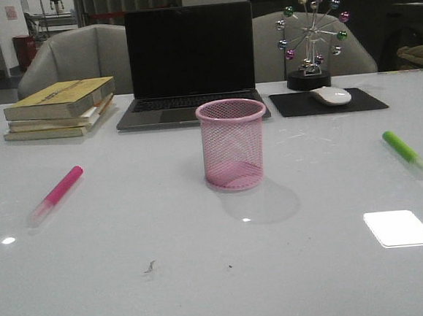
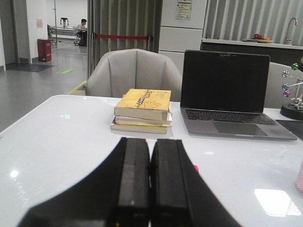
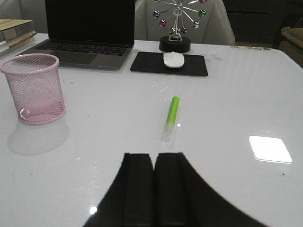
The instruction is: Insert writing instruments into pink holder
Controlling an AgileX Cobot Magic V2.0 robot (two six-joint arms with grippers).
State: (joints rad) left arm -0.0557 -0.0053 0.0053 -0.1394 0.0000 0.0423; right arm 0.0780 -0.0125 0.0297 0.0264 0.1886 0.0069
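The pink holder (image 1: 233, 144) stands upright and empty at the table's middle, in front of the laptop; it also shows in the right wrist view (image 3: 34, 88). A pink marker (image 1: 59, 193) lies flat on the left of the table. Only its tip peeks out beside my left fingers (image 2: 195, 168). A lime green marker (image 1: 404, 149) lies flat on the right, just beyond my right gripper (image 3: 154, 158). Both grippers are out of the front view. My left gripper (image 2: 151, 144) is shut with nothing in it. The right one is shut and empty too.
An open laptop (image 1: 191, 64) sits behind the holder. A stack of books (image 1: 61, 107) lies at the back left. At the back right are a black mouse pad (image 1: 328, 102) with a white mouse (image 1: 331, 95) and a small ball ornament (image 1: 311, 40). Chairs stand behind the table.
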